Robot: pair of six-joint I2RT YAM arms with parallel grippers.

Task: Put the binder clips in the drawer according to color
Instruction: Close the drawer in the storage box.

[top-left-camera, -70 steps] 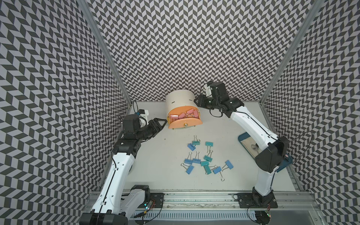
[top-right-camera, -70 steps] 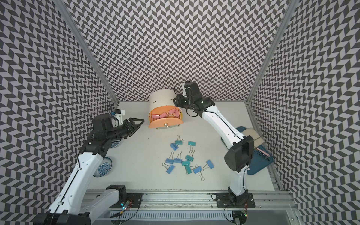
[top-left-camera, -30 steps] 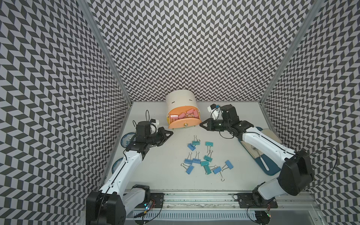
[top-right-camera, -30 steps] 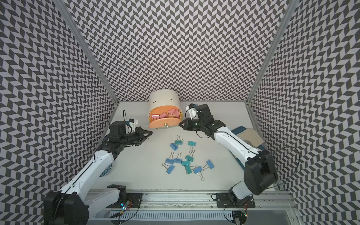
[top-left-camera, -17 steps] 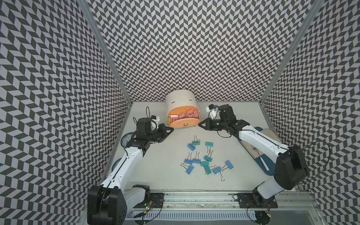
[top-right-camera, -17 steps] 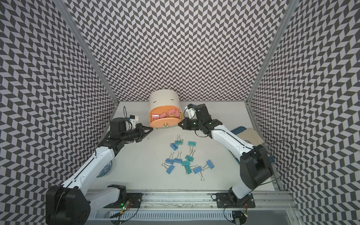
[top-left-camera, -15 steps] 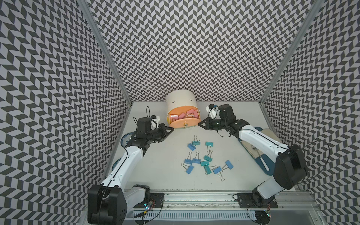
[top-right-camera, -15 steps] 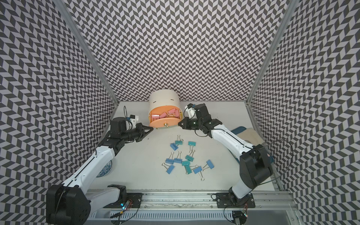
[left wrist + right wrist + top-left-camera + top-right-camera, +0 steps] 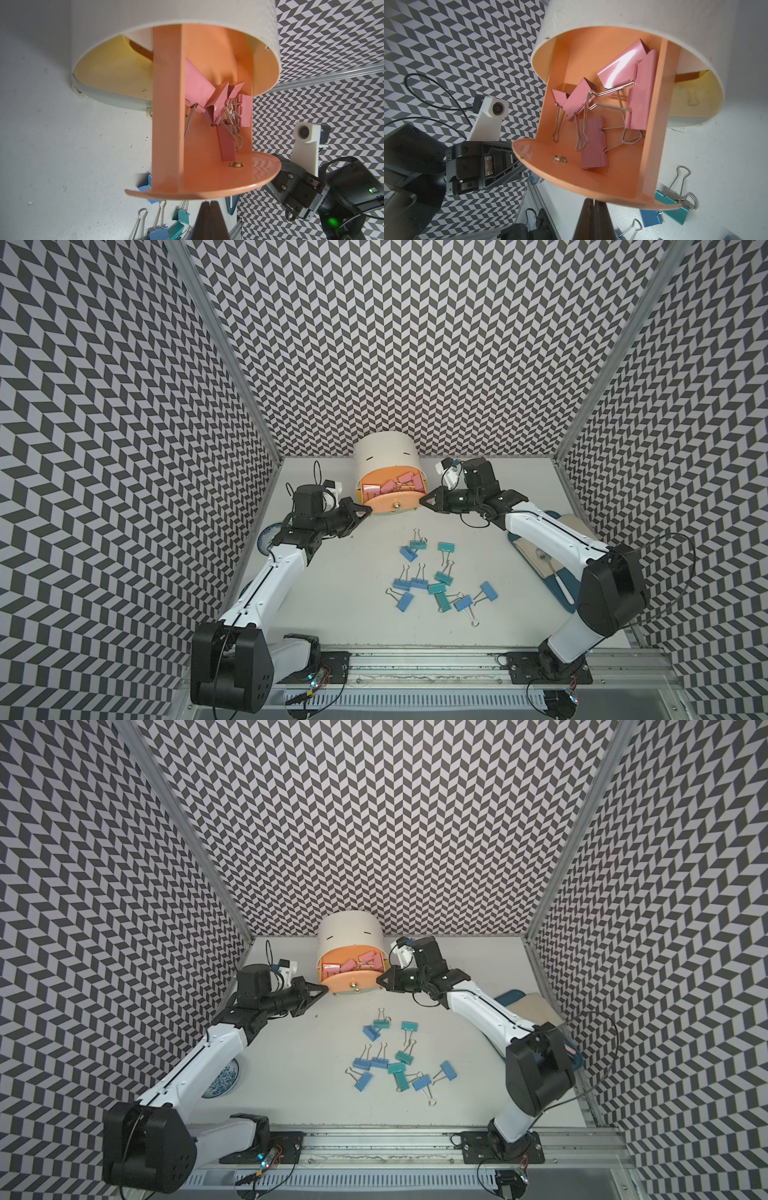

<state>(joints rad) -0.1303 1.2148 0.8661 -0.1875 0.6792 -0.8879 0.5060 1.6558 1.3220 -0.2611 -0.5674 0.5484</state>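
**Left gripper (image 9: pixel 366 512) and right gripper (image 9: pixel 424 501) pinched shut at the open peach drawer (image 9: pixel 392 501)**

Left gripper has its jaws pressed together with nothing between them; its tip sits just beside the left end of the drawer's front plate, though contact cannot be told. The cabinet (image 9: pixel 386 456) stands at the back wall with the peach drawer pulled out; the pink clips (image 9: pixel 395 485) lie heaped inside it. Right gripper is likewise closed and empty, its tip at the plate's right end. The blue and teal clips (image 9: pixel 432 585) lie scattered on the table (image 9: pixel 340 593), well apart from both arms.

Pink looks sorted, so the step in hand seems to be closing this drawer. The next move calls for an even push from both sides so the drawer runs straight; a tall clip may catch the cabinet's rim, and the light cabinet may slide.
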